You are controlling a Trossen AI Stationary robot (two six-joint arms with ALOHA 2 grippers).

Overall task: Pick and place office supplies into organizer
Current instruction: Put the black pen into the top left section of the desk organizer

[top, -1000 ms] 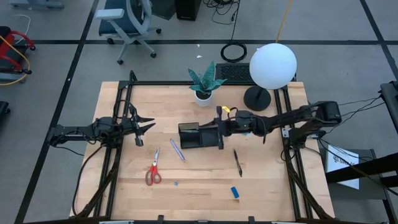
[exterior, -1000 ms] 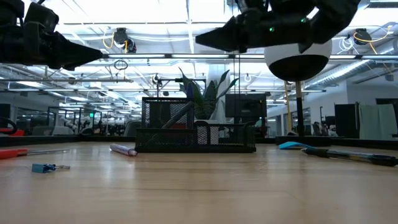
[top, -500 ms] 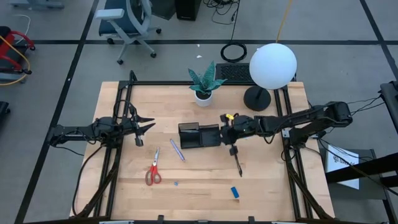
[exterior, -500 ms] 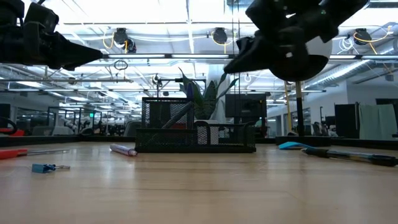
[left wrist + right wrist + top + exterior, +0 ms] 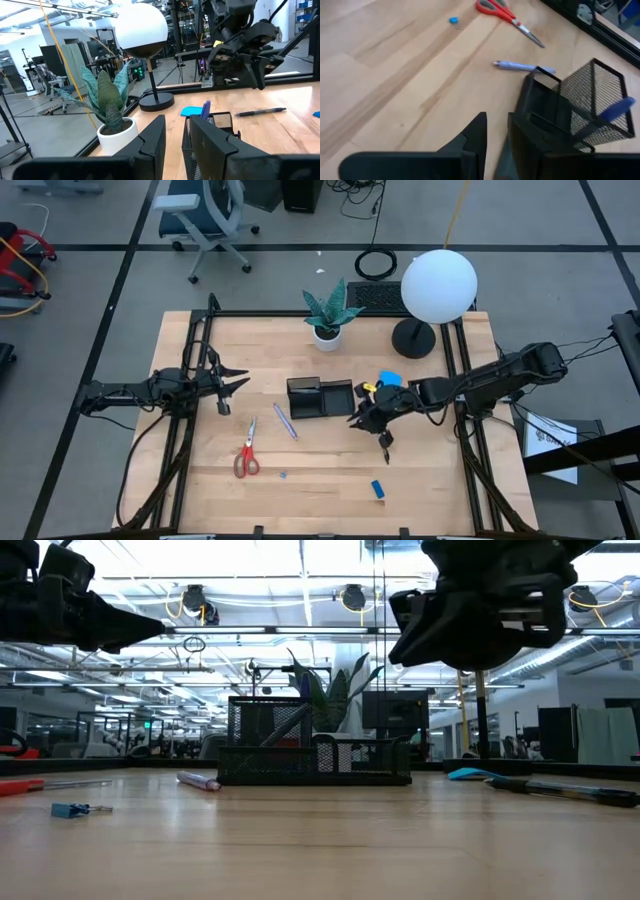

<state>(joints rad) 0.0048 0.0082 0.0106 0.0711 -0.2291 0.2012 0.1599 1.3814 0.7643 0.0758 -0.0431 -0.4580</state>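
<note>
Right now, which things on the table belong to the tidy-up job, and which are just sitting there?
Job:
organizer
red-handled scissors
purple pen
dark pen
blue note pad
small blue block
tiny blue clip

Just sitting there:
potted plant
globe lamp

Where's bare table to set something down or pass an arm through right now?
Free: the strip between the left gripper and the organizer, and the front edge between the scissors and the small blue block. Crowded: the right gripper hangs beside the organizer over the dark pen, with the blue note pad and lamp base behind.
</note>
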